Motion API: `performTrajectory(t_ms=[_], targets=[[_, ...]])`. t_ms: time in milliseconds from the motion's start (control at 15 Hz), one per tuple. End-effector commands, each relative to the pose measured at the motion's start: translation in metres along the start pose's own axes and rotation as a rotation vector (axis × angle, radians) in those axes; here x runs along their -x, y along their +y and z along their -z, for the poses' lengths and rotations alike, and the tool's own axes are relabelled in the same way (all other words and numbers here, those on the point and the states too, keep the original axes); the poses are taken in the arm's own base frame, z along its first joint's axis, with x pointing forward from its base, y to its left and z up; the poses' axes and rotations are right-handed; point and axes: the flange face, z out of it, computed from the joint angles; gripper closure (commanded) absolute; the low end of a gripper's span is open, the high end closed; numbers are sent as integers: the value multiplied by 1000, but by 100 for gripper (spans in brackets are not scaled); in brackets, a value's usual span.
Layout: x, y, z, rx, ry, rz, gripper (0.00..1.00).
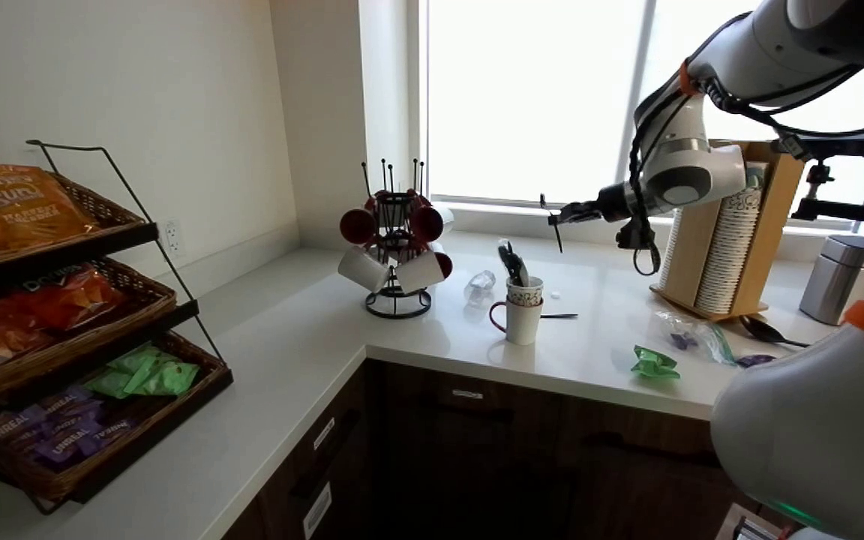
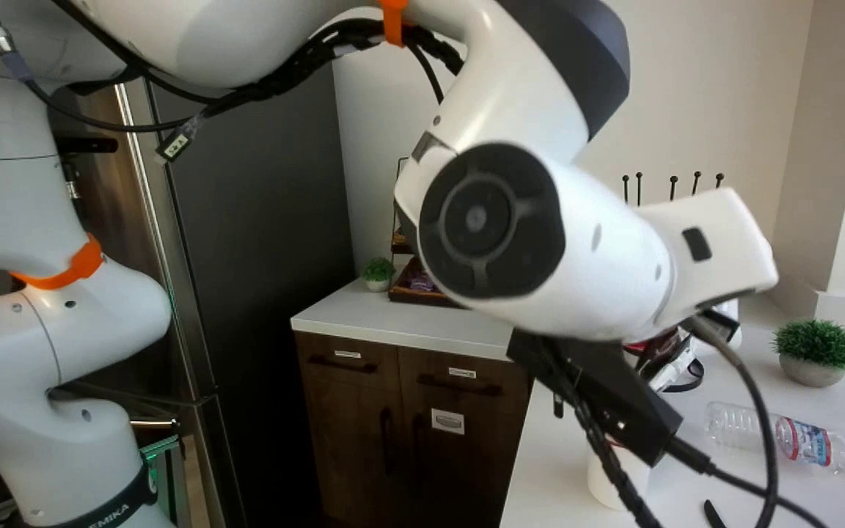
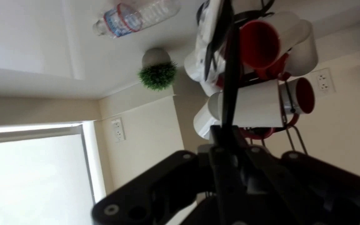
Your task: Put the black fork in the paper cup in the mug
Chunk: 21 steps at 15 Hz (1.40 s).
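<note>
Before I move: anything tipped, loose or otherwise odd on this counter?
Yes. A plastic water bottle lies on its side rather than standing; a crumpled green packet looks discarded; a dark utensil lies loose near the red-handled mug, while other utensils stand in its nested paper cup.

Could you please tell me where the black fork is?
In an exterior view, the black fork is right of centre, held in the gripper, above and right of the mug holding the paper cup.

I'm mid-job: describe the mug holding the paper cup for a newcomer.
In an exterior view, find the counter below the window. Right of the black rack, near the counter's edge, is a white mug with a red handle. Unlike the hanging mugs, it stands on the counter, a patterned paper cup in its mouth.
</note>
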Motion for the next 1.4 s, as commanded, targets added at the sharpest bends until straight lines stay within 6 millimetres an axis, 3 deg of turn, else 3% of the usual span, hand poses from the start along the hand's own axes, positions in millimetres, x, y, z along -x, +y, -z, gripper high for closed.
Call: performTrajectory(t_ms=[0,67,133,200,400,467,867,1333], targets=[[64,-27,-2,-63,-24,120,98],[40,-6,-3,-60,-20,44,98],[53,-7,-4,-67,-35,42,92],[53,-7,-5,-65,-38,39,92],[40,-5,-4,-58,-26,47,92],[39,-5,-3,-58,-25,48,98],[48,-12,-28,-84,96,227,98],[72,-11,-53,-125,253,306,98]])
